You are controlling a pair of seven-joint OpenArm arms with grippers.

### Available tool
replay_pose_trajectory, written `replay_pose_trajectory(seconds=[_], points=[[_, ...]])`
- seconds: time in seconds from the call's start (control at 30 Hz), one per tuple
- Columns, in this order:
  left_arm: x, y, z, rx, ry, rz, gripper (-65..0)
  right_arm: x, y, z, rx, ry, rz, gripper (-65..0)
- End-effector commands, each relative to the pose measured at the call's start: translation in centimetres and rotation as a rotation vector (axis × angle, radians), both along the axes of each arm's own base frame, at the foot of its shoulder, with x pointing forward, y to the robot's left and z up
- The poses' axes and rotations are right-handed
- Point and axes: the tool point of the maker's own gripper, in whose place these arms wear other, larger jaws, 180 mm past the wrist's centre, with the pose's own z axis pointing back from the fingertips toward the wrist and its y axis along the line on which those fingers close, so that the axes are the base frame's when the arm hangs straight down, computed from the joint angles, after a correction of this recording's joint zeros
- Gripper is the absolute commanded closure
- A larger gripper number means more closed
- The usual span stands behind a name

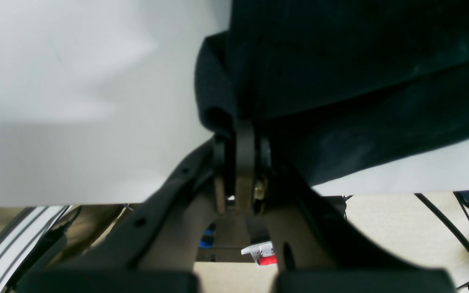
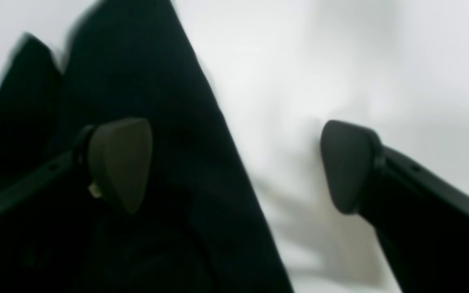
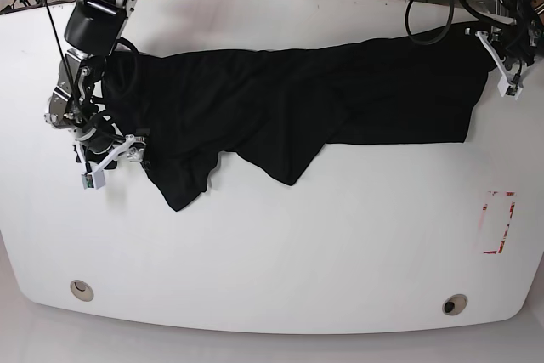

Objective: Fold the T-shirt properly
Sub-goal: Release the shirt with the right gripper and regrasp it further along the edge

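Left claw [image 1: 240, 138] pinches the T-shirt [image 3: 280, 108]; your right claw [image 2: 234, 162] gapes empty. You're mid-spread, so grab the other edge next.

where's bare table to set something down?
The table is bare across its whole near half, below the T-shirt and left of the red marker. A thin strip runs behind the shirt. Crowded: both shirt ends, at the open right gripper and the clamped left gripper.

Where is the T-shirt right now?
In the base view the T-shirt lies spread across the white table's far half, between both arms.
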Motion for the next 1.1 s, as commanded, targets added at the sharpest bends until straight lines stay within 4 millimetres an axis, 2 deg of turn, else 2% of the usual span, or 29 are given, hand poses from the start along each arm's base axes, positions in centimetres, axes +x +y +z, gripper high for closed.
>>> replay_pose_trajectory(seconds=[0.0,0.2,0.27,0.4,0.47,0.63,0.8,1.0,1.07], points=[[0.5,0.7,0.9,0.027,-0.020,-0.009,0.0,0.8,0.2,0.5,0.001,-0.017,0.015,-63.4],[0.6,0.7,1.0,0.027,-0.023,-0.009,0.0,-0.2,1.0,-0.7,0.008,0.013,0.031,-63.4],[0.6,0.7,0.9,0.025,-0.021,-0.007,0.0,-0.4,1.1,-0.5,0.002,0.006,0.035,-63.4],[0.6,0.7,0.9,0.026,-0.020,-0.009,0.0,-0.4,2.6,-0.8,0.026,0.003,0.044,-63.3],[0.7,0.7,0.9,0.026,-0.022,-0.009,0.0,-0.4,2.8,-0.8,0.030,0.004,0.045,-61.5],[0.8,0.2,0.7,0.022,-0.014,-0.032,0.0,-0.4,3.4,-1.0,0.033,0.007,0.057,-50.6],[1.0,-0.2,0.6,0.019,-0.008,-0.051,0.0,-0.3,5.2,-1.2,0.018,0.019,0.122,-48.8],[1.0,-0.3,0.5,0.017,-0.007,-0.053,0.0,0.5,5.5,-0.6,0.020,0.001,0.126,-47.2],[1.1,-0.3,0.5,0.017,-0.008,-0.053,0.0,0.7,5.5,-0.4,0.019,-0.003,0.127,-41.1]])
